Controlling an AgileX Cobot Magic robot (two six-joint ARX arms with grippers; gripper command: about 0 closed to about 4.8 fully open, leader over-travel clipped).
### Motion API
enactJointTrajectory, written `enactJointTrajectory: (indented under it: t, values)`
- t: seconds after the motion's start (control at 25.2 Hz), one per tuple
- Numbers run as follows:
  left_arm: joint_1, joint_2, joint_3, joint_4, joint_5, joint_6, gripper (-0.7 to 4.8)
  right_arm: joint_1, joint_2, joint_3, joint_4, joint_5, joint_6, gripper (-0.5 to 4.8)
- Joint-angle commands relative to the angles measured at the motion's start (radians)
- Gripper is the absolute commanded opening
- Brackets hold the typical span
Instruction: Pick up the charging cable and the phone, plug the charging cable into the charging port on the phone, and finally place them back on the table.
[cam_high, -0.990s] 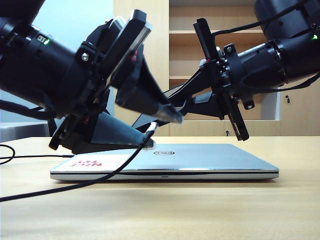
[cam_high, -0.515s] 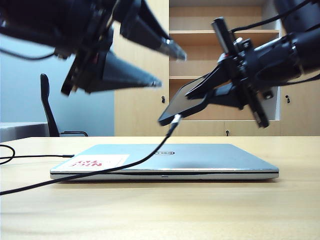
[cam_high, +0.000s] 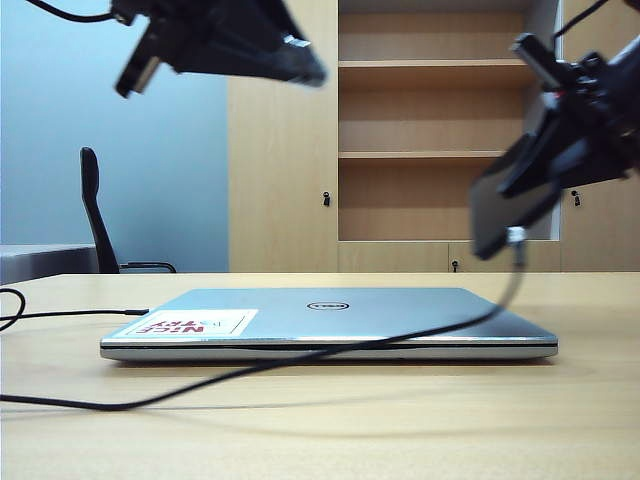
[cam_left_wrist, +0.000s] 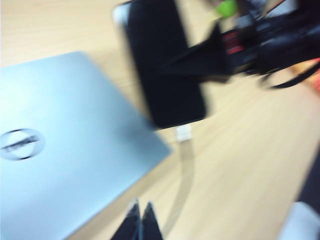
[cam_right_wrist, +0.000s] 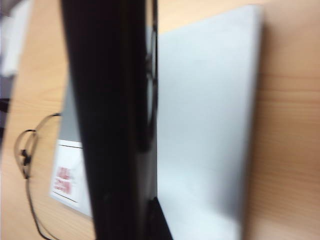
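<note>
Exterior view: phone (cam_high: 512, 203) aloft at right, plugged.
Right claw (cam_high: 560, 165) grips it, long axis tilted, port end down; cable (cam_high: 300, 360) trails to tabletop (cam_high: 400, 420). Left claw (cam_high: 300, 62) clenched empty, high left.

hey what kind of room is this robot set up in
Probably an office or a lab: a wood-grain table bearing a closed silver laptop, a tall wooden shelf cabinet behind it, and a black office chair by the blue wall.
</note>
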Motion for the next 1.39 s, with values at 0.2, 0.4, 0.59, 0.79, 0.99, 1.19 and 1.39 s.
enactJointTrajectory:
  t: [0.2,0.4,0.59,0.79,0.99,1.19,1.39]
  values:
    - [0.168,-0.076,0.037,-0.115,-0.001,0.088,-0.06,-0.125,0.028,0.113,-0.174,-0.024,-0.101,-0.06]
    - [0.253,-0.129,0.037,-0.138,-0.001,0.156,-0.06,-0.137,0.113,0.152,-0.186,-0.029,-0.128,-0.06]
    - [0.299,-0.151,0.037,-0.156,-0.001,0.181,-0.06,-0.134,0.23,0.162,-0.201,-0.021,-0.153,-0.06]
    - [0.299,-0.15,0.037,-0.156,-0.001,0.181,-0.06,-0.134,0.307,0.162,-0.201,-0.021,-0.153,-0.06]
    - [0.299,-0.15,0.037,-0.156,-0.001,0.18,-0.06,-0.137,0.349,0.162,-0.212,-0.019,-0.153,0.59]
    - [0.299,-0.151,0.037,-0.156,-0.001,0.18,-0.06,-0.14,0.348,0.175,-0.23,-0.015,-0.154,2.22]
    - [0.299,-0.151,0.037,-0.165,-0.001,0.18,-0.06,-0.152,0.34,0.237,-0.323,0.072,-0.192,2.21]
